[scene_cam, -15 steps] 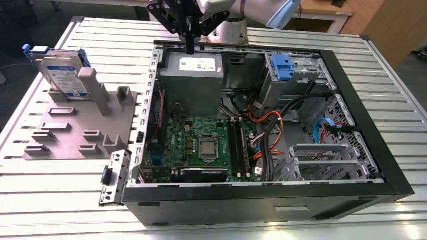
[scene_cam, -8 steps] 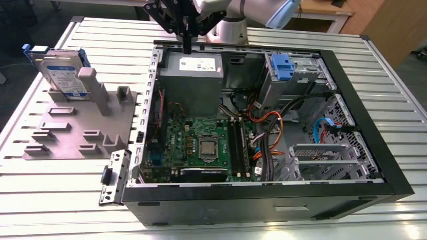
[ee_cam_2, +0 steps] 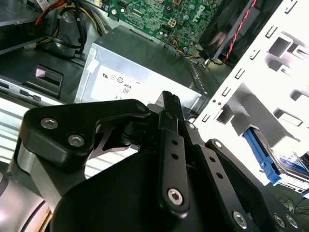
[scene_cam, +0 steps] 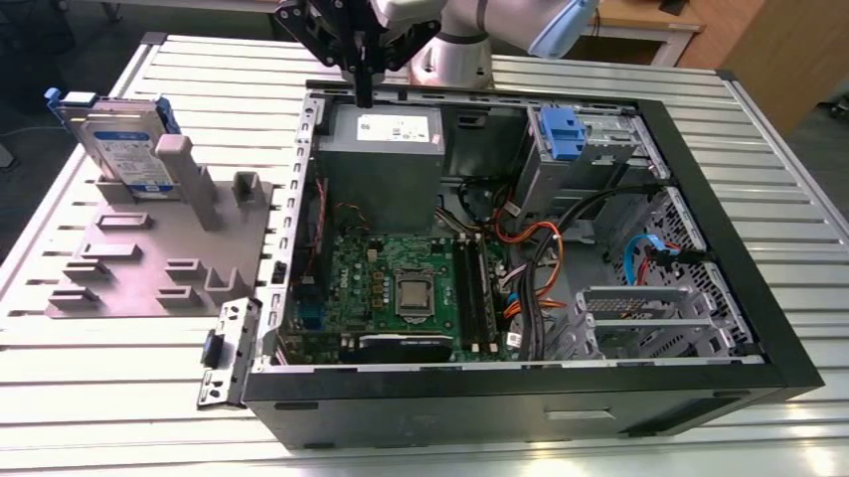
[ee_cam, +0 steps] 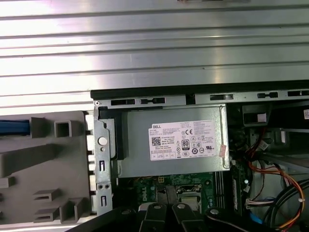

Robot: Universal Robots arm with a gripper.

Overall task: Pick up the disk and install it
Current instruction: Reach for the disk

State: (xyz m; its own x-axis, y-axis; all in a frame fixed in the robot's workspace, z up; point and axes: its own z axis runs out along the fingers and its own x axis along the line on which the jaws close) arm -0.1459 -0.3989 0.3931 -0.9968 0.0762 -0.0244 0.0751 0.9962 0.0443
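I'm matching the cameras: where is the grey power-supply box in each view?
Exterior view: power-supply box in the case's corner, by the gripper.
Second wrist view: box beyond the gripper.
First wrist view: box between case rim and motherboard.
Shared landmark: green motherboard.

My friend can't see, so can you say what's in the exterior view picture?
The robot's gripper hangs over the grey power-supply box inside an open computer case. The disk stands upright in a grey holder on the exterior view's left.
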